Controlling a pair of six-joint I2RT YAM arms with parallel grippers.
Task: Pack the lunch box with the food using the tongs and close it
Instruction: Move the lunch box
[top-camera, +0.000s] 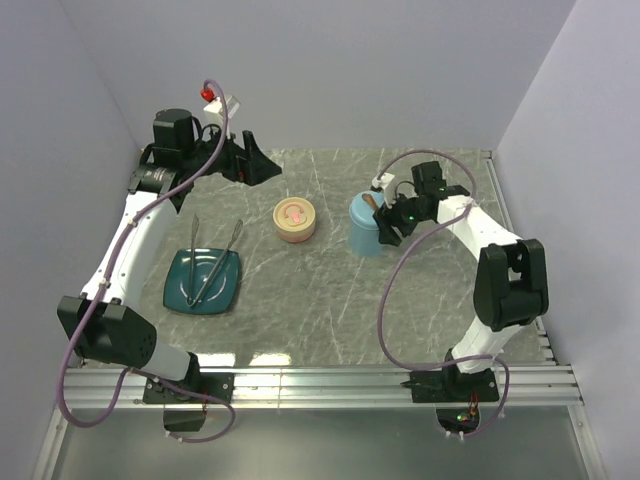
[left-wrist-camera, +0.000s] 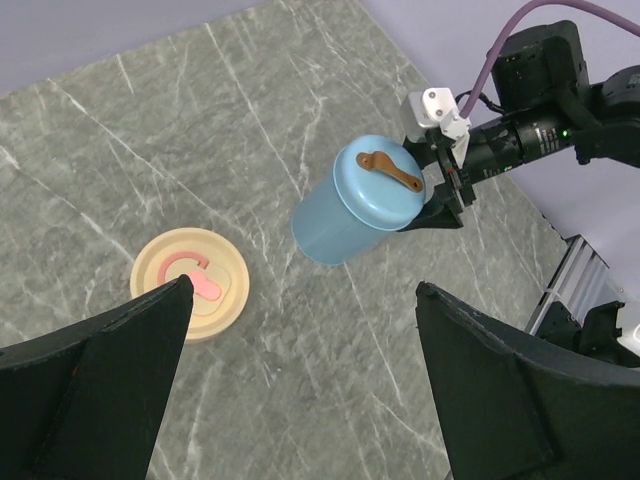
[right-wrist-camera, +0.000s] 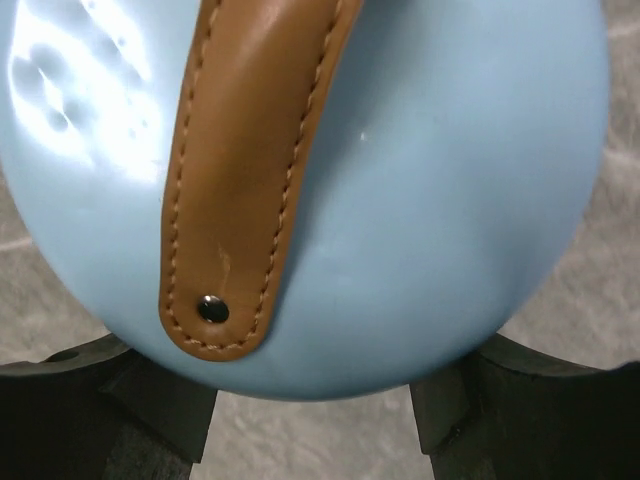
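Two hands: your left hand (left-wrist-camera: 300, 310) is spread wide and empty. Your right hand (right-wrist-camera: 315, 395) straddles the lunch box (left-wrist-camera: 335, 225) top; you cannot tell whether it grips.
Tongs (top-camera: 216, 265): back from the left hand, toward its base, on the plate (top-camera: 178, 290). The long axis points at that hand, and the left arm is nearer.
Surfaces: slim bare metal; glossy rounded blue box; stitched brown strap (right-wrist-camera: 250, 170).

Your table (top-camera: 330, 300) is a grey stone-look slab with pale veins running across it. On its left part you have a dark teal square plate (top-camera: 176, 297), lying flat. A ribbed aluminium rail (top-camera: 330, 380) runs along the near edge, and a thinner one (top-camera: 497, 185) lines the right edge. Plain pale walls (top-camera: 380, 70) close in the back and both sides. At the back left, you can see a small white box with a red knob (top-camera: 212, 94).
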